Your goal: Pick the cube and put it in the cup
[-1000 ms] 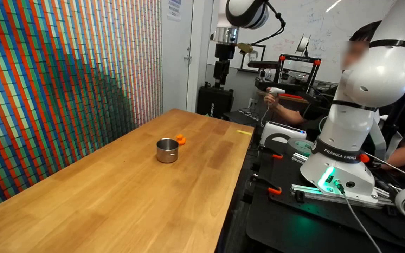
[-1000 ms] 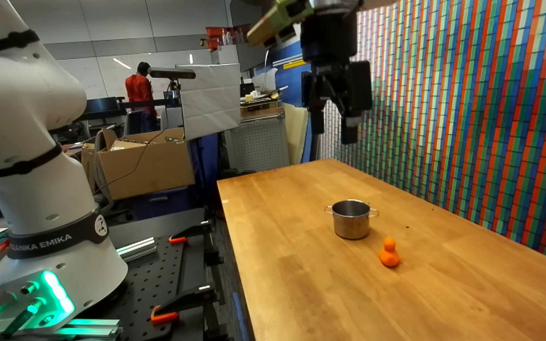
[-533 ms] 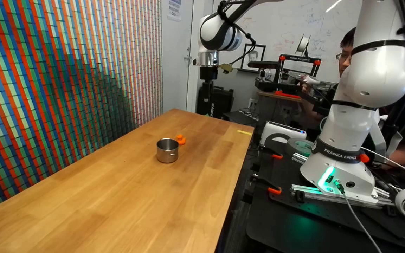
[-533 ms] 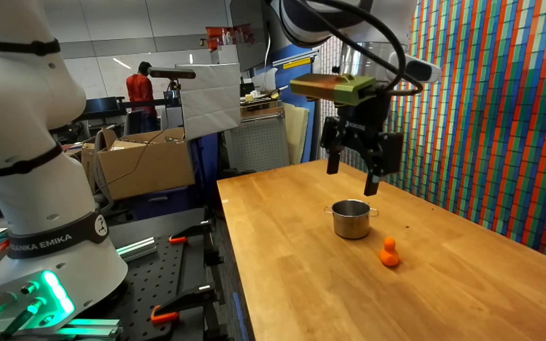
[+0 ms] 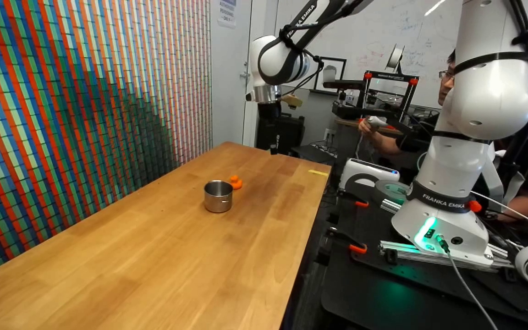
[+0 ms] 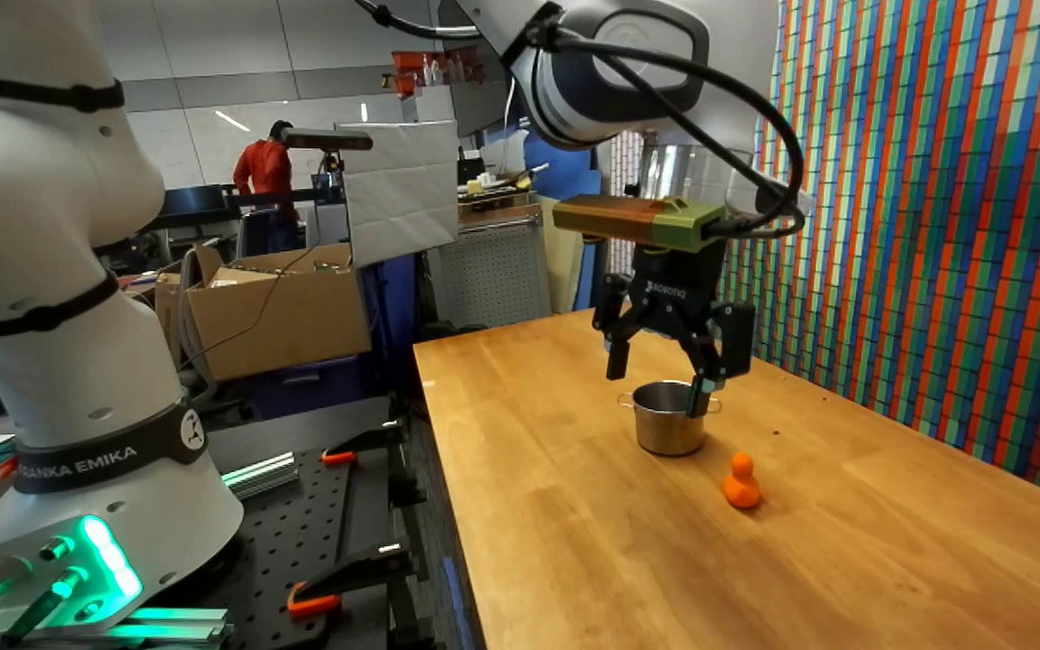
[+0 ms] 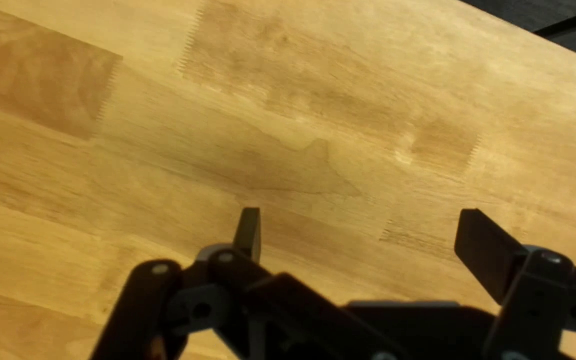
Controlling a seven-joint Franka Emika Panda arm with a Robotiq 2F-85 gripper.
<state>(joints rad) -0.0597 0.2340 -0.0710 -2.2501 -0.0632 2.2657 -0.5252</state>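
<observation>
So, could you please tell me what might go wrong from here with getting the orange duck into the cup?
Neither the duck nor the cup shows in the wrist view, so the open gripper could come down off target. Duck and cup stand close together on the table, so the gripper might knock the cup when reaching for the duck. Being rounded, the duck may also slip from a poor grip.

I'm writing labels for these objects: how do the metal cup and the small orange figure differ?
The metal cup is shiny grey, the figure bright orange. The cup is hollow and open-topped; the figure has a rounded body topped by a smaller head. The cup is larger than the figure. Both stand upright on the wooden table.
</observation>
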